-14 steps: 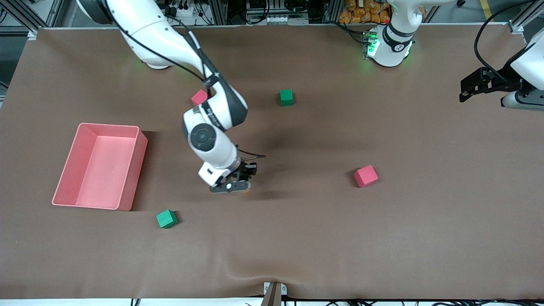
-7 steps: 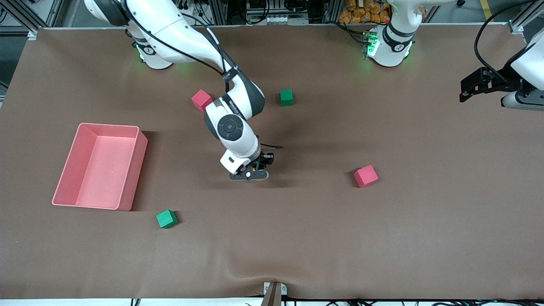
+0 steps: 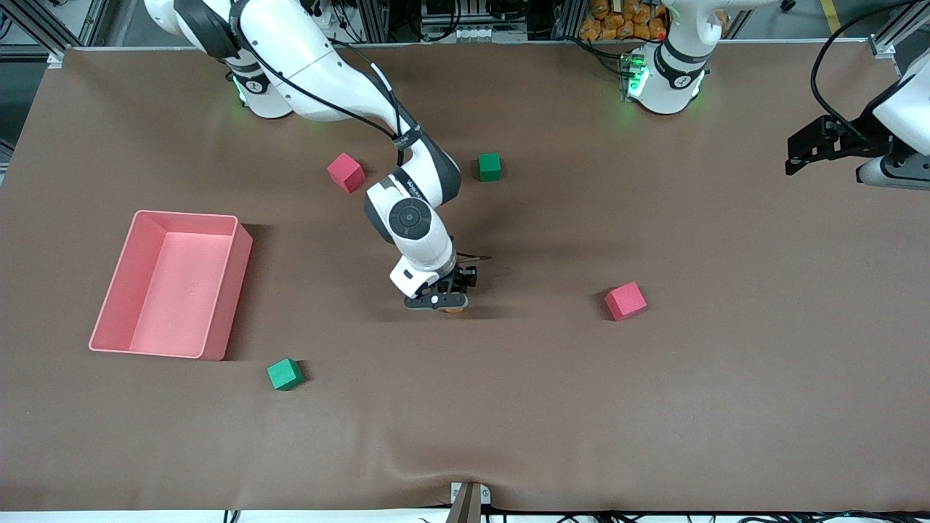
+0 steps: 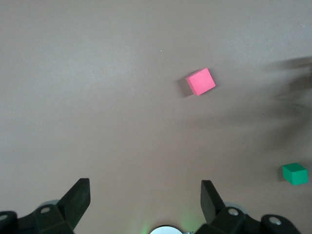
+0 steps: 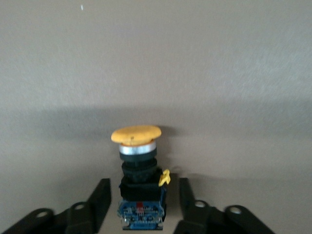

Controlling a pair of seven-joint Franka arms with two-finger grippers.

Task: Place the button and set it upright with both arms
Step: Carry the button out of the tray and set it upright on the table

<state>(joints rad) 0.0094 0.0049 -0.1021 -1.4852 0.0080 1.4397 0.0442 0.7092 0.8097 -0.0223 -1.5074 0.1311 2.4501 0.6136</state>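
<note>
the right pincer (image 5: 141,204) sits low mid-table with its fingers parted, gaps showing on both sides of the button (image 5: 139,183) lying between them. a sideways brush while withdrawing could roll it. the left pincer (image 4: 144,200) waits wide open above the left arm's end of the table (image 3: 508,407).

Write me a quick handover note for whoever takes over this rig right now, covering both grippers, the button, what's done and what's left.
Right gripper: low at the middle of the table, fingers apart on either side of the button with a gap showing, so it looks released.
Left gripper: open, waiting in the air at the left arm's end of the table, holding nothing.
Button: between the right fingers; the front view shows only its orange cap, and I cannot tell whether it lies or stands on the table.
Done: button brought to the table's middle.
Left: back the right gripper off, check the button's pose, use both arms to upright it if needed.
</note>
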